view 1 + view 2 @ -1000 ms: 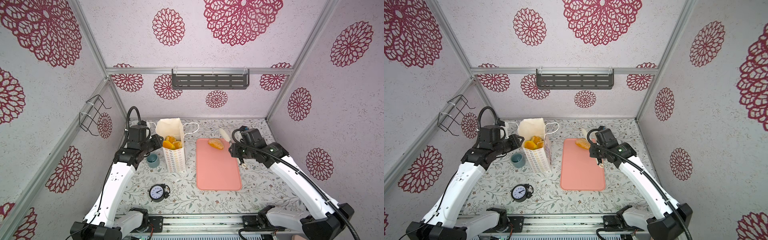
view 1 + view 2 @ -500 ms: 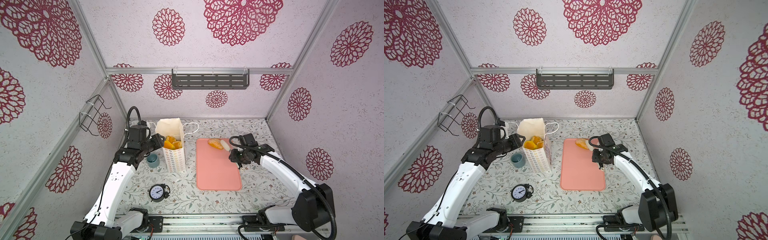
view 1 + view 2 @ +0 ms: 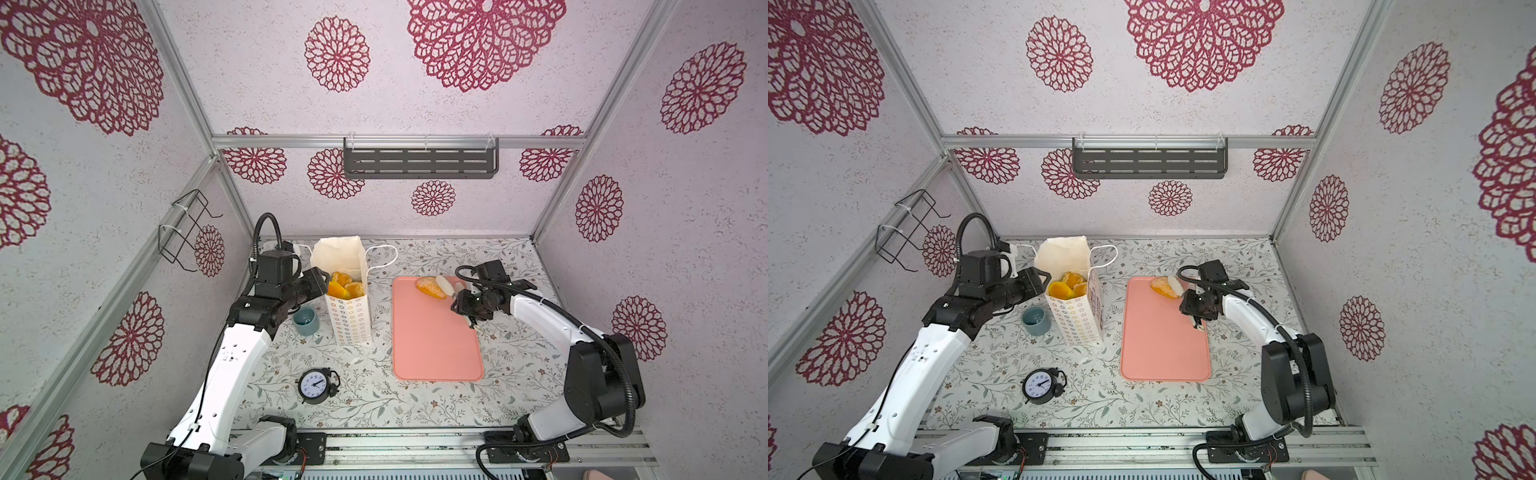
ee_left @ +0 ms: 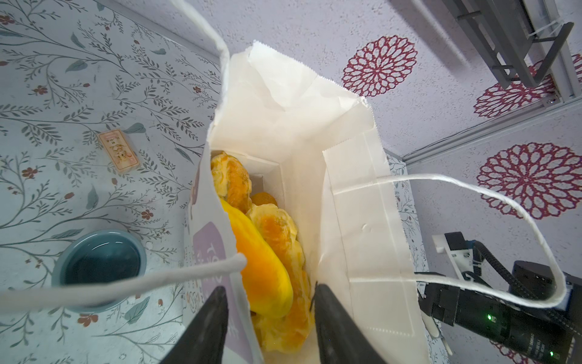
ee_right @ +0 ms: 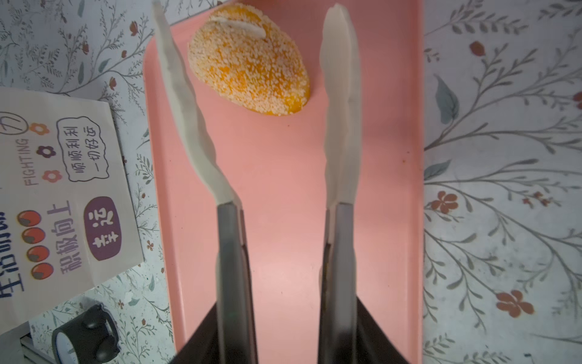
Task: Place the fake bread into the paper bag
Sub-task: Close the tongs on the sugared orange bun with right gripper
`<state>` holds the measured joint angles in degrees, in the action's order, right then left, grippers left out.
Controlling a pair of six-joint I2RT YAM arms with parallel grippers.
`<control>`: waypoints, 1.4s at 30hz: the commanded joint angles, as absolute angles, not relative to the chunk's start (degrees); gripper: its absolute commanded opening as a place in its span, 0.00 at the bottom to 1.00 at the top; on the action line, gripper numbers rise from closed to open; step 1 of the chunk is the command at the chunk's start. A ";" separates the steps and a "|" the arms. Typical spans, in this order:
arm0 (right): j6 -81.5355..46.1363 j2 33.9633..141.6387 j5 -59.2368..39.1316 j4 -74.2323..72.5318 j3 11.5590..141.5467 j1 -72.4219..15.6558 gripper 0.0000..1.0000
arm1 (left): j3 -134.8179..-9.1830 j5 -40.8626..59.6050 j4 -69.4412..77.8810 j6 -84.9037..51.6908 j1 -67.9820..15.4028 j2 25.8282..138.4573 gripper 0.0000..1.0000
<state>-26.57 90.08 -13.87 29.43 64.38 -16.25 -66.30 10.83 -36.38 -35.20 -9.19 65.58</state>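
The white paper bag (image 3: 349,324) (image 3: 1077,320) stands upright at the back left and holds several pieces of fake bread (image 3: 345,286) (image 4: 264,268). My left gripper (image 3: 320,276) (image 4: 269,288) is open at its rim. One finger is outside the bag's near wall and the other is inside. A sesame-coated fake bread (image 3: 428,287) (image 5: 248,63) lies at the far end of the pink tray (image 3: 432,340). My right gripper (image 3: 461,305) (image 5: 286,315) is shut on a pair of tongs (image 5: 341,126). The tongs' white tips are spread, one on each side of this bread.
A teal cup (image 3: 305,322) stands left of the bag, next to my left arm. An alarm clock (image 3: 316,384) lies in front of the bag. A small tan cracker-like piece (image 4: 119,151) lies on the table behind the cup. A dark shelf (image 3: 419,163) hangs on the back wall.
My right arm has come down low over the tray, bringing the tongs' tips beside the sesame bread. The left jaws have spread a little at the bag's rim.
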 commanded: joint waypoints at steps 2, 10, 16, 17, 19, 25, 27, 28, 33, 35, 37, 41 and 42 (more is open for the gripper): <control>-26.61 91.20 -16.26 26.63 67.88 -15.64 0.49 | -66.53 10.85 -36.78 -34.36 -9.77 65.15 0.48; -25.84 94.29 -17.02 26.00 68.18 -15.19 0.49 | -66.44 10.99 -36.76 -34.23 -9.77 65.16 0.48; -26.26 93.91 -20.41 24.28 66.77 -15.11 0.49 | -66.45 10.72 -37.06 -34.18 -9.67 64.87 0.48; -26.43 93.78 -21.25 23.93 66.45 -15.11 0.49 | -66.45 10.73 -37.08 -34.17 -9.70 64.91 0.48; -26.72 93.45 -22.72 23.54 65.79 -15.18 0.49 | -66.36 10.72 -37.18 -34.24 -9.70 64.88 0.48; -26.72 92.25 -24.57 23.47 64.27 -15.44 0.49 | -66.36 10.89 -36.94 -34.61 -9.75 64.93 0.48; -26.72 91.53 -25.15 23.67 63.90 -15.85 0.49 | -66.44 10.90 -36.90 -34.63 -9.73 65.04 0.48; -26.78 91.20 -25.42 23.85 63.75 -16.07 0.49 | -66.45 10.90 -36.90 -34.55 -9.73 65.06 0.48; -26.98 88.60 -26.25 24.95 63.20 -18.23 0.49 | -66.45 10.81 -36.90 -34.58 -9.67 65.18 0.48; -27.24 87.35 -26.40 25.69 63.02 -19.21 0.49 | -66.53 10.81 -36.84 -34.53 -9.72 65.30 0.48; -27.28 86.18 -26.28 26.55 62.95 -20.00 0.49 | -66.57 10.85 -36.84 -34.54 -9.67 65.44 0.48; -27.10 83.07 -25.08 28.97 63.00 -20.85 0.50 | -66.62 10.81 -36.65 -34.50 -9.67 65.51 0.48; -26.87 82.38 -24.39 29.82 63.09 -20.92 0.50 | -66.62 10.81 -36.63 -34.47 -9.69 65.57 0.48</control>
<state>-27.00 85.93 -24.51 27.70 62.63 -20.91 -66.28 10.98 -36.80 -35.14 -9.19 65.60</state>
